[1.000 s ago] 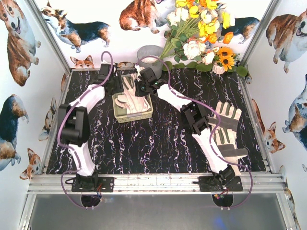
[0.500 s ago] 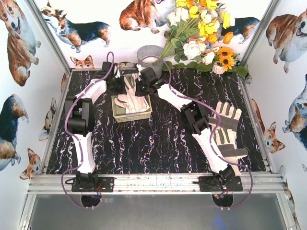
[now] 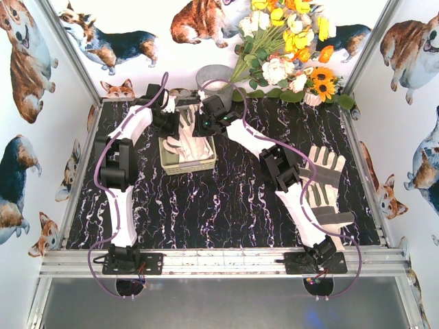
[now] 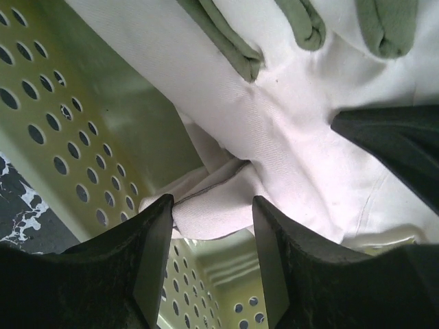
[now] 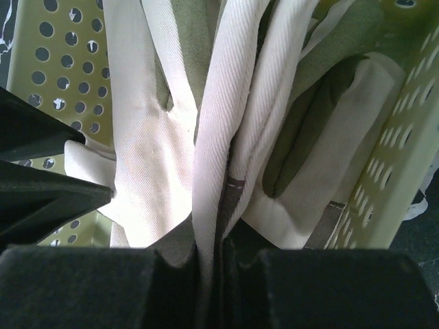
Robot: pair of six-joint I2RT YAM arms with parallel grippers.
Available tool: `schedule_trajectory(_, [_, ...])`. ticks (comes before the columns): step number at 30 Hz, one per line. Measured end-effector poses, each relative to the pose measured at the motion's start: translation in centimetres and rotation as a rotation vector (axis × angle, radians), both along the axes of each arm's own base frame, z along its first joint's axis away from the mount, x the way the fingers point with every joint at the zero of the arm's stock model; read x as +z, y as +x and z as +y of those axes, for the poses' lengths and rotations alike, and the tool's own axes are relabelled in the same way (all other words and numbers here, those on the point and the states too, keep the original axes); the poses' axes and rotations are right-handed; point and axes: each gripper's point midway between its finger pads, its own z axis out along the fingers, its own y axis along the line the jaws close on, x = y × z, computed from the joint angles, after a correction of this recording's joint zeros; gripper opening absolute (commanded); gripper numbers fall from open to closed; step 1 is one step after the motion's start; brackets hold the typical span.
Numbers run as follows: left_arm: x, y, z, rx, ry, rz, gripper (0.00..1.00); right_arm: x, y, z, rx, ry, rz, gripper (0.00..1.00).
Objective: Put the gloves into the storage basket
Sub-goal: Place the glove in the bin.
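The storage basket (image 3: pixel 188 166) sits at the far left of the black marbled table (image 3: pixel 226 205), with both arms reaching into it. The right gripper (image 5: pixel 209 247) is pinched tight on the cream edge of a glove (image 5: pixel 219 123), which hangs down into the basket. The left gripper (image 4: pixel 212 209) has its jaws apart with a white fold of the glove between them; whether they press it cannot be told. More gloves (image 3: pixel 322 185) lie on the table at the near right, well apart from the basket.

Right arm (image 3: pixel 302 209) covers part of the gloves (image 3: pixel 326 195) beside it — far end of the basket (image 3: pixel 188 166) hidden too
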Motion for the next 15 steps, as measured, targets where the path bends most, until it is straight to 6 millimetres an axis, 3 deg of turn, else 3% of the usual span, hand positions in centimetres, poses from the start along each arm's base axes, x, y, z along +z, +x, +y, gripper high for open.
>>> schedule_trajectory(3, [-0.22,-0.45,0.04,-0.024,0.006,0.015,0.49,0.01,-0.02,0.02,-0.002,0.002,0.003,0.00])
schedule_trajectory(11, [-0.39,-0.70,0.31,-0.045,0.030,0.022,0.48,0.16,-0.10,0.24,0.006,0.013,0.003,0.00])
schedule_trajectory(15, [-0.58,-0.69,0.28,-0.058,0.053,0.017,0.32,0.18,-0.13,0.28,0.008,0.015,0.004,0.00])
